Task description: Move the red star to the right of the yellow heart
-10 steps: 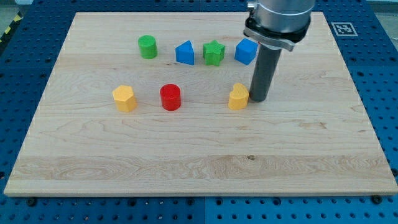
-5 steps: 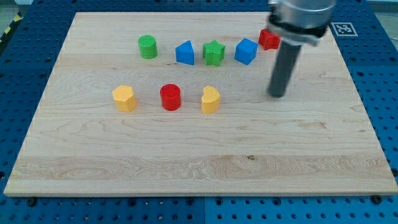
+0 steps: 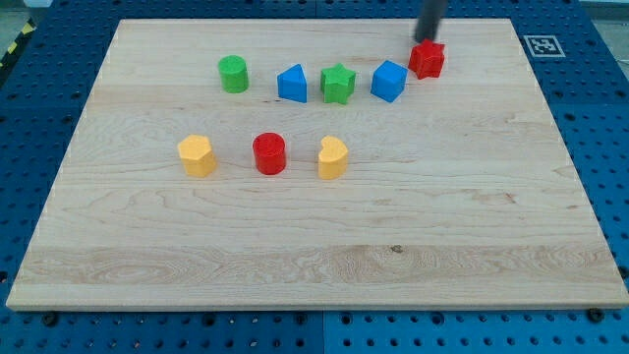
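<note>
The red star (image 3: pixel 427 60) lies near the view's top right of the wooden board. My tip (image 3: pixel 426 37) stands just above it in the view, at or very near its top edge. The yellow heart (image 3: pixel 333 157) lies in the board's middle, well below and to the left of the red star. Only the lower part of my rod shows; the rest is cut off by the view's top.
A row along the top holds a green cylinder (image 3: pixel 233 74), a blue triangle-like block (image 3: pixel 292 84), a green star (image 3: pixel 337 83) and a blue cube (image 3: pixel 389 81) next to the red star. A yellow hexagon block (image 3: pixel 197 155) and a red cylinder (image 3: pixel 268 153) lie left of the heart.
The yellow heart slid left to beside the red cylinder, then stayed put. My rod went right and then up to the view's top, behind the red star, which now shows.
</note>
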`<action>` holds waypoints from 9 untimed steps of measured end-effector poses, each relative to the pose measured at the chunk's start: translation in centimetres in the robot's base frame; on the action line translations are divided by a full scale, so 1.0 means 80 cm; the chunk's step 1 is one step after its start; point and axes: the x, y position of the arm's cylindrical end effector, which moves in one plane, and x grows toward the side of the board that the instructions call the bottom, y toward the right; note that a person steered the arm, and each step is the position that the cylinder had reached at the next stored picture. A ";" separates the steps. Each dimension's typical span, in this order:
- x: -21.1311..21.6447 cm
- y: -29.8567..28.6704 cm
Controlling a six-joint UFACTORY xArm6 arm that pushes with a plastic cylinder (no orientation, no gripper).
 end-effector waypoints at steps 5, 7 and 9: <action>0.052 0.001; 0.052 0.044; 0.082 0.057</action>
